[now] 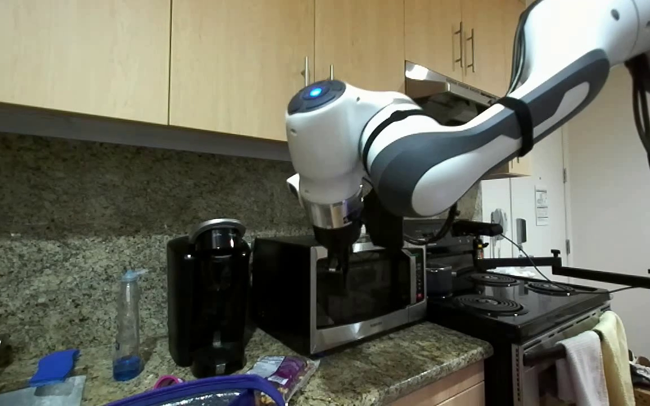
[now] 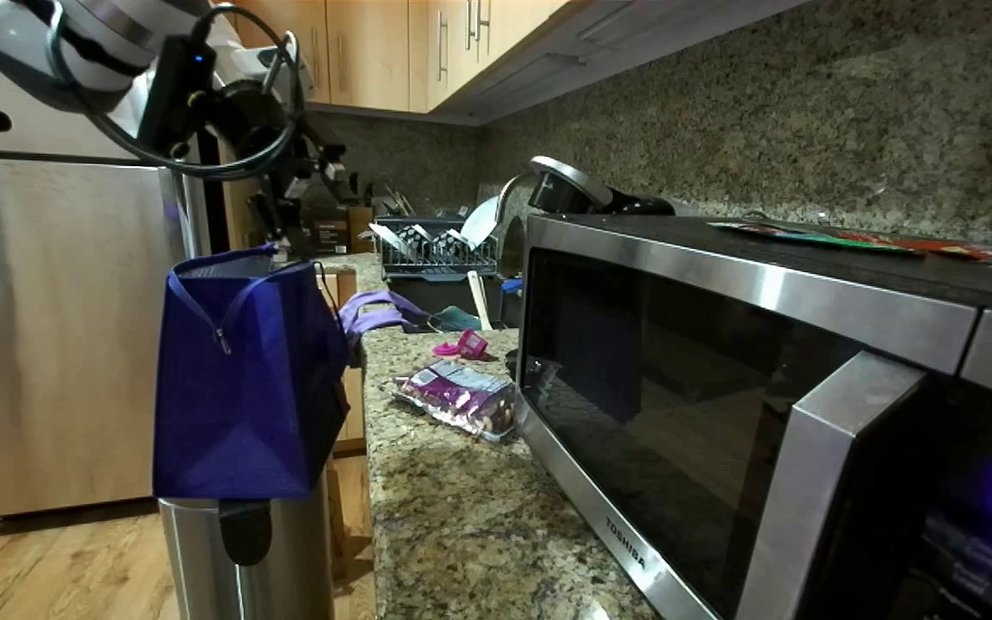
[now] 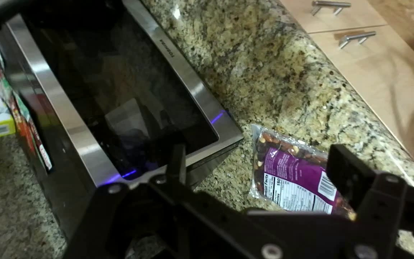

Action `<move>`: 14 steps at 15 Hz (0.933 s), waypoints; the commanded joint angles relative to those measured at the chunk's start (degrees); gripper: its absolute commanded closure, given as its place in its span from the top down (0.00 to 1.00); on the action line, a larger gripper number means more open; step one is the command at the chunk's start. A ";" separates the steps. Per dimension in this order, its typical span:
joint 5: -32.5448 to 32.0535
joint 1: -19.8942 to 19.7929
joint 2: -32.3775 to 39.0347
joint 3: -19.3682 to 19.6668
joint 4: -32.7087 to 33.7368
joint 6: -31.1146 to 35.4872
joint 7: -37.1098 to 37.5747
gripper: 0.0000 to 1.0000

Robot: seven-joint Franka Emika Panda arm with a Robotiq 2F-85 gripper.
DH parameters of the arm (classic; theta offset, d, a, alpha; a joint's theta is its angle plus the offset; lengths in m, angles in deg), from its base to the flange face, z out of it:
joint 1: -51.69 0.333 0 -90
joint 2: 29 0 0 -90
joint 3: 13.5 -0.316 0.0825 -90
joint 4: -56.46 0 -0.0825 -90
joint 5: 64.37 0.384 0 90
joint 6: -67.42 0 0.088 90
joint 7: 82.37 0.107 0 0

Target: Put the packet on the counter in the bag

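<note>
The packet, a clear and purple bag of nuts, lies on the granite counter. It shows in both exterior views and the wrist view. The blue bag stands upright with its top open, beside the counter on a steel bin. Only its purple rim shows at the bottom of an exterior view. My gripper is open and empty, with its fingers wide apart. It hangs in the air, above counter height and apart from the packet. The right finger hides part of the packet in the wrist view.
A microwave stands on the counter beside the packet. A black coffee maker, a clear bottle and a pink cup are near. Cabinets hang above. A stove and a dish rack flank the counter.
</note>
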 commanded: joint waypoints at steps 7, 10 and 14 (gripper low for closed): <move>-9.65 7.13 22.15 5.59 17.20 -5.60 -20.73 1.00; -8.43 5.28 23.34 6.76 18.33 0.46 -31.52 1.00; -3.08 2.71 23.28 7.57 17.33 7.37 -44.38 1.00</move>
